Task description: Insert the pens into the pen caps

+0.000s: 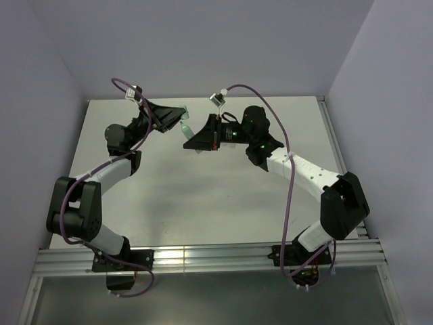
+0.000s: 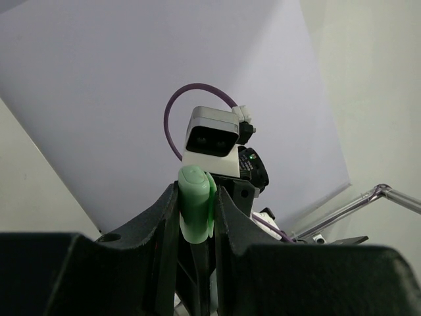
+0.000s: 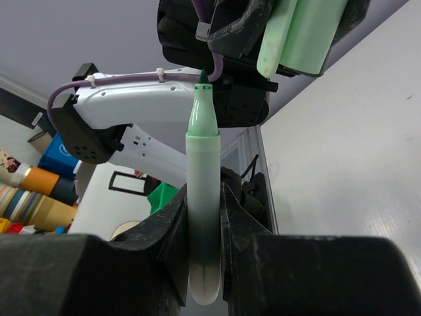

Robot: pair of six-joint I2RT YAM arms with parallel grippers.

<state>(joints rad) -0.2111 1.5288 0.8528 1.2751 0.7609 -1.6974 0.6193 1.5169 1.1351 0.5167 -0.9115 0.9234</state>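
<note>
Green cap (image 2: pixel 195 181) is clenched in the left tool (image 2: pixel 197 204), mint-green pen (image 3: pixel 203 151) in the right tool (image 3: pixel 205 220). Both are held above the surface (image 1: pixel 203 203), pen tip seemingly just short of the cap.

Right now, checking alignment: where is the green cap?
Top view: green cap clamped in the left tool over the table's far middle, facing the green pen in the right tool.

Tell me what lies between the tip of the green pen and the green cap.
Nothing. The right wrist view shows a bare gap between the tip of the green pen and the green cap; the tip is not yet inside.
</note>
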